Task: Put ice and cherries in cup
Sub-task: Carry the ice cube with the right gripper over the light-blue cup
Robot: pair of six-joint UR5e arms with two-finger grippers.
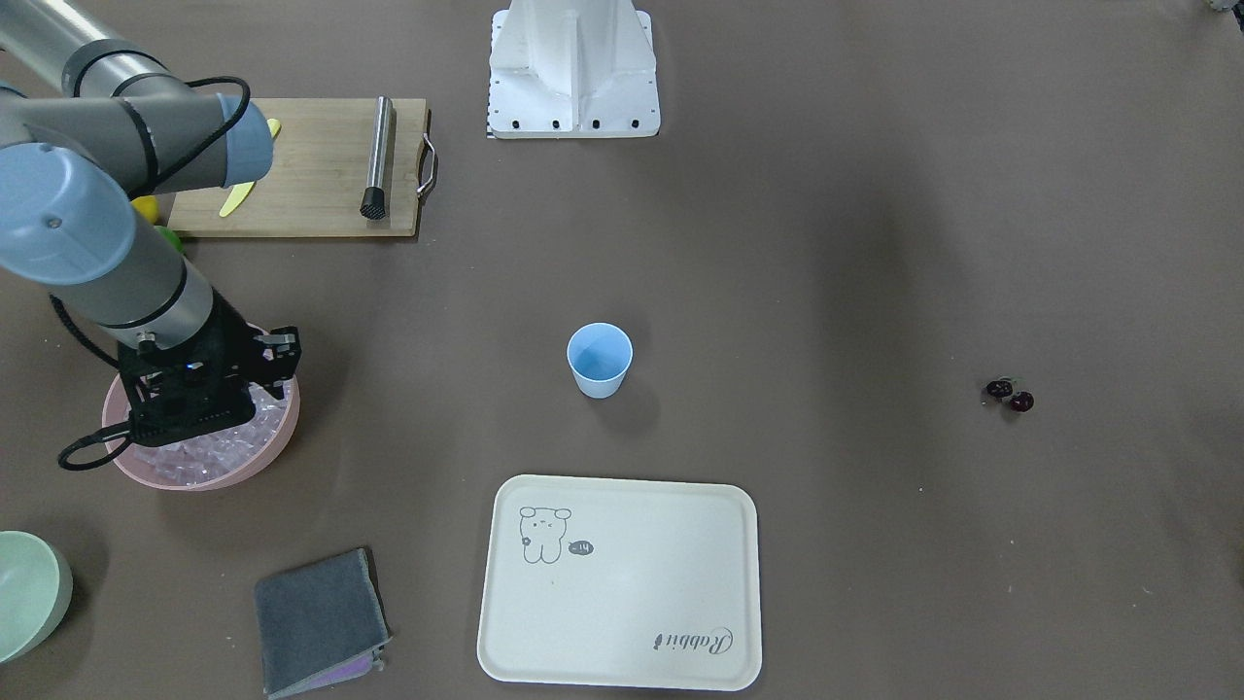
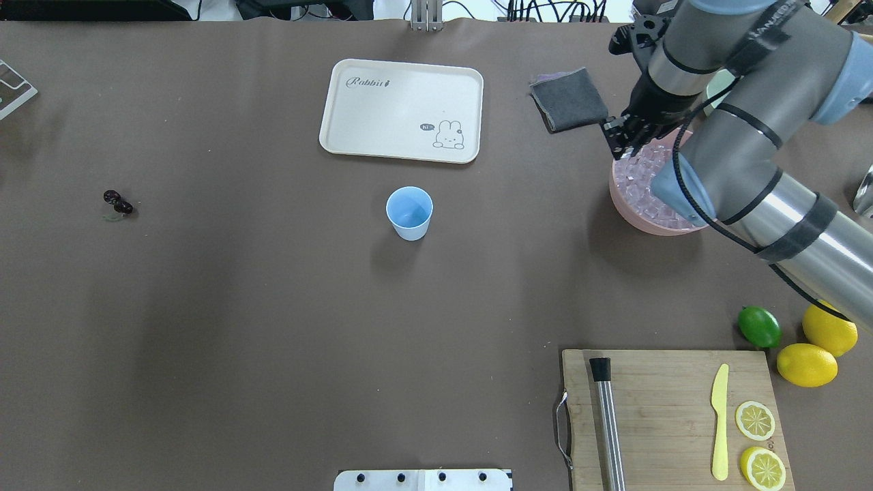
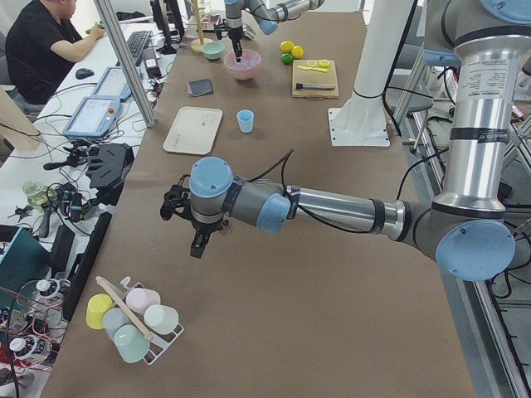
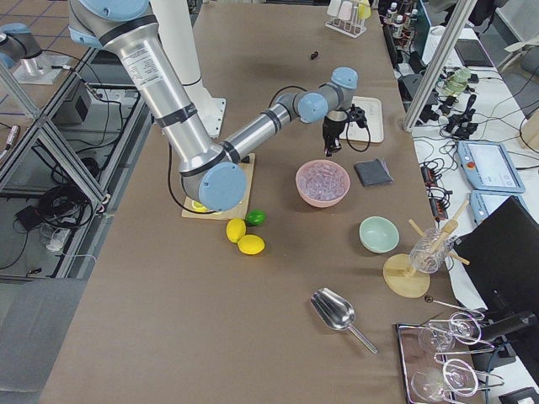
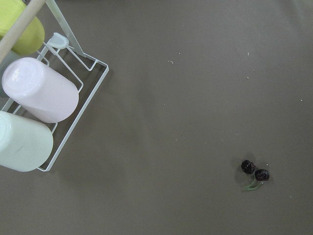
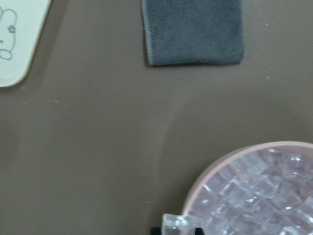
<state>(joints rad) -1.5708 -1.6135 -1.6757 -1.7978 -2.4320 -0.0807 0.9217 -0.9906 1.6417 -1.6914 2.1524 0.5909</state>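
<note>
The light-blue cup (image 1: 600,360) stands upright mid-table, nothing visible inside it; it also shows in the overhead view (image 2: 409,213). The ice (image 2: 644,174) fills a pink bowl (image 2: 634,218) at the robot's right. My right gripper (image 2: 619,136) hangs over the bowl's far rim. In the right wrist view it is shut on one clear ice cube (image 6: 175,225), just above the bowl's edge (image 6: 215,166). The cherries (image 2: 117,202) lie on the table far to the left and show in the left wrist view (image 5: 255,171). My left gripper (image 3: 199,240) hovers high beyond them; I cannot tell if it is open.
A cream tray (image 2: 402,109) lies beyond the cup, a grey cloth (image 2: 569,99) beside the bowl. A cutting board (image 2: 668,416) holds a muddler, a yellow knife and lemon slices. A lime (image 2: 759,326) and lemons (image 2: 829,331) sit nearby. A wire cup rack (image 5: 44,107) stands past the cherries.
</note>
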